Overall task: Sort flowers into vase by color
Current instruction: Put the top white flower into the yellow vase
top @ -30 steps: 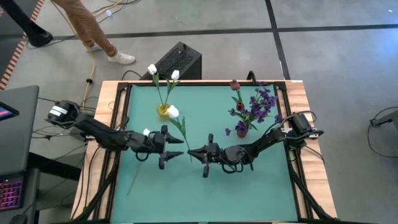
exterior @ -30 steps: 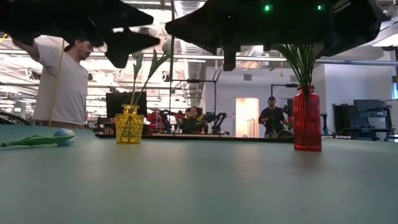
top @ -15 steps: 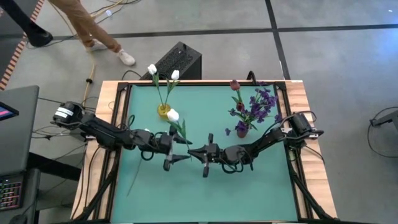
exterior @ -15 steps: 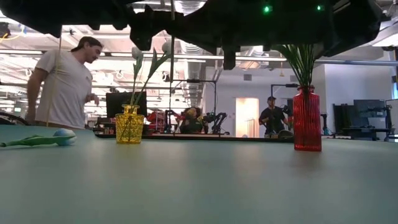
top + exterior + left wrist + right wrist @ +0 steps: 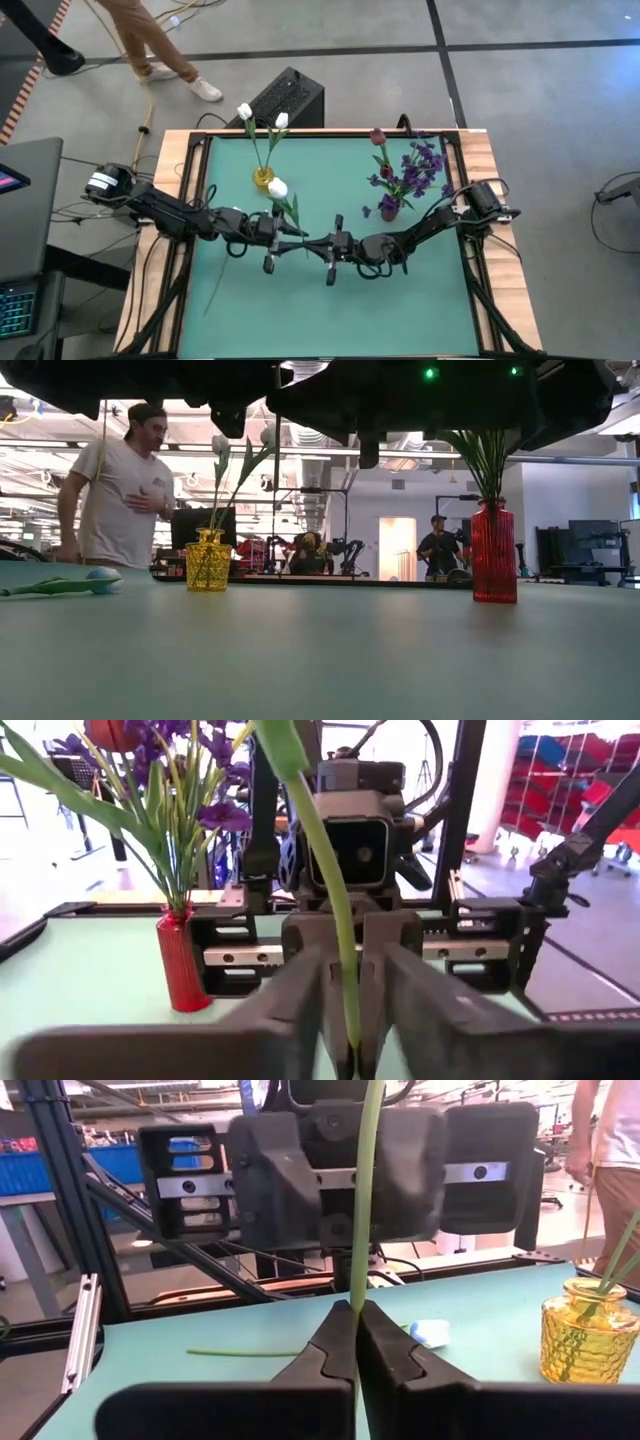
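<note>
A white tulip point(image 5: 277, 187) on a thin green stem stands lifted over the table's middle, held by my right gripper point(image 5: 308, 243), which is shut on the stem. My left gripper point(image 5: 285, 243) faces it from the left, open, one finger on each side of the same stem point(image 5: 340, 960). A second white tulip point(image 5: 60, 586) lies flat on the mat at the left, stem point(image 5: 215, 288) toward the near edge. The yellow vase point(image 5: 263, 178) holds two white tulips. The red vase point(image 5: 389, 210) holds dark red tulips and the purple spray point(image 5: 425, 165). My right gripper pinches the white tulip's stem low down point(image 5: 356, 1292) between its two fingers. The fingers come level from the table's right and lie across the stem. The flower is lifted clear of the mat, its head leaning toward the far left.
A black box point(image 5: 285, 98) sits beyond the far edge. A person point(image 5: 115, 490) walks behind the table's far left corner. Wooden and black frame rails point(image 5: 190, 200) border the green mat. The near half of the mat point(image 5: 340, 310) has free room.
My left gripper has moved toward the table's right, up to my right gripper, and its fingers now stand on either side of the held stem. My right gripper has kept its hold in place. The person behind the table has walked on.
</note>
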You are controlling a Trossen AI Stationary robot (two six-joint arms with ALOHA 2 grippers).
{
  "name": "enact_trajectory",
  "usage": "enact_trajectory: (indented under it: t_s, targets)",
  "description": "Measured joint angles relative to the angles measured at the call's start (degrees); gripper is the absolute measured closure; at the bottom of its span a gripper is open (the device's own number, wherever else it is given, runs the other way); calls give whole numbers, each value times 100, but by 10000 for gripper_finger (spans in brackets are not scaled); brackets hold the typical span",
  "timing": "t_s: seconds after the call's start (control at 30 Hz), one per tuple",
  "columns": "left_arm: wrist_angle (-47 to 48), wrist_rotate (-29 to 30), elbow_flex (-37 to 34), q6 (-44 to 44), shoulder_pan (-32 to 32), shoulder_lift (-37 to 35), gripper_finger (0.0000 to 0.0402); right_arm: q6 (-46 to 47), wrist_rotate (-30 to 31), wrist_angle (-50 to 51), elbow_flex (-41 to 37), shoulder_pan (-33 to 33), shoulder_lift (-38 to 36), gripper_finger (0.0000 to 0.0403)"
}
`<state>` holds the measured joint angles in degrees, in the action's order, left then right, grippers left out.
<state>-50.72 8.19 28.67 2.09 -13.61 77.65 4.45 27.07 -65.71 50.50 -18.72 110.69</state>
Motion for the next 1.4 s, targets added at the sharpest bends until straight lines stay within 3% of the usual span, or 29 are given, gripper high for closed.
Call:
enact_trajectory:
  t_s: [0.13,0.37,0.57,0.7,0.87,1.03,1.23,1.4]
  targets:
    - [72,-2,0,-123,0,0,388,0,-11,9,0,0,0,370]
    - [87,-4,0,-147,0,-2,400,-47,-11,-46,0,0,-2,334]
    - [241,83,0,-180,0,-57,401,-63,-13,-43,0,0,-2,261]
    - [982,610,0,-478,27,-551,401,-247,4,120,0,-31,-2,193]
    - [2414,1759,0,-956,280,-1543,401,-195,-7,221,0,-52,-4,136]
    - [3543,2427,0,-1160,812,-2523,401,-101,-2,341,0,-44,-4,127]
    - [4118,2444,0,-1292,1578,-3423,401,7,-5,420,-2,-47,-4,127]
    - [4325,2227,0,-1289,2101,-3734,401,22,-4,447,-2,-48,-4,127]
